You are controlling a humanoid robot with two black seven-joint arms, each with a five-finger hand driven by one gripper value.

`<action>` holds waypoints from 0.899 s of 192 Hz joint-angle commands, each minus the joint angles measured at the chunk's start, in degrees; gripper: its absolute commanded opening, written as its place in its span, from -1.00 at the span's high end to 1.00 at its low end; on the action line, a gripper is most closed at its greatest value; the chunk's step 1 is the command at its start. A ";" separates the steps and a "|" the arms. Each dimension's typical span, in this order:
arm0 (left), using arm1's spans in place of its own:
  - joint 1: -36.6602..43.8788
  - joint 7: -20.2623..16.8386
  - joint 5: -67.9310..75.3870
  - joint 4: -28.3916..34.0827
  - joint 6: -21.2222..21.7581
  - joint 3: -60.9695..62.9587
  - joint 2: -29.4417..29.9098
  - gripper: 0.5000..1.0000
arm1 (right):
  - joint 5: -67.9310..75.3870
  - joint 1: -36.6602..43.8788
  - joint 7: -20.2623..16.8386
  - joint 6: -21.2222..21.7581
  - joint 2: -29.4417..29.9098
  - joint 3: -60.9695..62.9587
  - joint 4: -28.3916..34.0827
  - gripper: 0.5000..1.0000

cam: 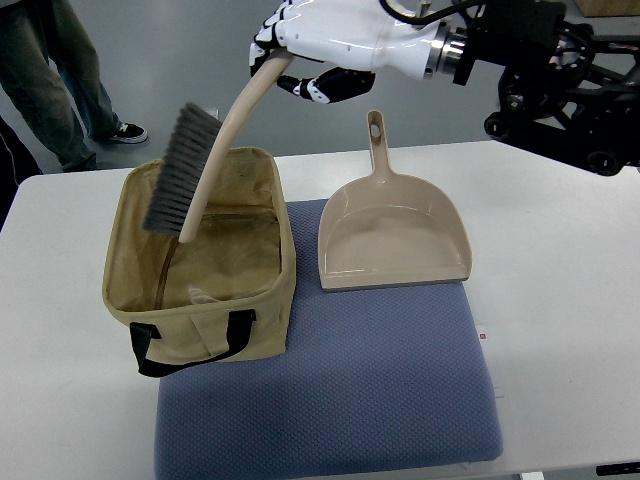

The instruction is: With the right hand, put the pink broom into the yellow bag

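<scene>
1. As the right hand (300, 55) reaches in from the far right, its fingers (318, 88) are clenched round the upper end of the broom (215, 165) handle, well above the table (560, 300).
2. The broom hangs from that grasp. Its long axis runs from the hand at far centre down and to the near left, curving as it goes.
3. The bristle head sits over the far-left rim of the bag (200, 270), bristles facing left. The lower tip of the handle appears to be just inside the bag mouth. Whether it touches the lining cannot be told.
4. The bag stands upright and open on the left part of the mat (340, 400), its black strap on the near side.
5. A dustpan (392, 235) lies flat to the right of the bag, near it but apart, handle pointing far. It is clear of the broom's line.
6. Judgement: the insertion is under way, not complete. The head lies down and left of the fingers, so the hand should lower along that slanted axis.
7. Risk: the bristles may catch on the far-left rim and tip the soft bag.
8. The left hand is not in view. A person's legs (60, 90) show at far left, away from the work.
</scene>
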 commanded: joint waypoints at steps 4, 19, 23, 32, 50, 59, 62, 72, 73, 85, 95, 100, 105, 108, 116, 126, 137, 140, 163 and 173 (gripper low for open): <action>0.02 0.05 -0.04 -0.01 0.06 0.00 0.00 -1.00 | -0.09 -1.16 0.00 -0.39 3.73 -0.11 -2.01 1.00; 0.02 -0.04 0.04 -0.01 -0.03 0.00 0.00 -1.00 | -0.09 -1.95 0.00 -0.48 4.43 -0.11 -2.80 0.72; -0.07 -0.04 0.04 -0.01 -0.03 0.00 0.00 -1.00 | -0.09 -2.22 0.00 -0.48 4.43 -0.11 -2.98 0.61; 0.02 0.05 -0.04 -0.01 -0.03 0.00 0.00 -1.00 | -0.09 -2.74 0.09 -0.57 4.52 -0.11 -3.24 0.35; 0.02 0.05 0.04 -0.01 0.06 0.00 0.00 -1.00 | 0.00 -3.62 0.18 -0.57 4.87 0.06 -3.68 -0.08; 0.02 0.05 -0.04 -0.01 0.06 0.00 0.00 -1.00 | 0.00 -3.71 0.18 -0.57 4.87 0.15 -3.68 -0.21; 0.02 -0.04 0.04 -0.01 -0.03 0.00 0.00 -1.00 | 0.00 -3.80 0.18 -0.57 4.87 0.15 -3.68 -0.23; 0.02 -0.04 0.04 0.08 0.05 0.00 0.00 -1.00 | 0.08 -3.98 0.27 -0.57 4.79 0.15 -3.77 -0.30; 0.02 -0.04 0.04 0.08 0.06 0.00 0.00 -1.00 | 0.08 -3.98 0.27 -0.57 4.79 0.15 -3.77 -0.30; 0.02 0.05 0.04 -0.01 -0.03 0.00 0.00 -1.00 | 0.43 -4.06 0.36 -0.48 4.26 0.24 -3.68 -0.31; 0.02 -0.04 -0.04 -0.01 -0.03 0.00 0.00 -1.00 | 1.05 -4.32 0.44 -0.39 3.56 0.33 -3.68 -0.32; 0.02 -0.04 0.04 -0.01 -0.03 0.00 0.00 -1.00 | 1.23 -4.59 0.44 -0.30 3.20 0.41 -3.68 -0.32; 0.02 -0.04 0.04 -0.01 -0.03 0.00 0.00 -1.00 | 1.31 -4.85 0.44 -0.30 2.85 0.59 -3.68 -0.32; 0.02 -0.04 -0.04 0.08 -0.03 0.00 0.00 -1.00 | 1.49 -5.20 0.53 -0.13 2.24 1.03 -3.68 -0.32; 0.02 0.05 -0.04 -0.01 0.06 0.00 0.00 -1.00 | 2.02 -5.91 0.53 0.22 1.18 2.26 -3.68 -0.32; 0.02 -0.04 0.04 -0.01 0.06 0.00 0.00 -1.00 | 3.42 -8.11 0.53 0.66 -0.05 5.16 -3.68 -0.32; 0.02 0.05 0.04 0.08 -0.03 0.00 0.00 -1.00 | 5.27 -11.62 0.53 2.77 -1.19 9.02 -3.59 -0.31; 0.02 0.05 -0.04 0.08 0.06 0.00 0.00 -1.00 | 5.62 -12.24 0.53 3.30 -1.45 9.82 -3.59 -0.32; 0.02 -0.04 0.04 -0.01 0.06 0.00 0.00 -1.00 | 9.83 -19.17 0.71 10.76 -3.91 20.18 -3.59 -0.31; 0.02 0.05 -0.04 -0.01 0.06 0.00 0.00 -1.00 | 12.30 -22.52 0.71 14.02 -4.35 24.67 -3.59 -0.31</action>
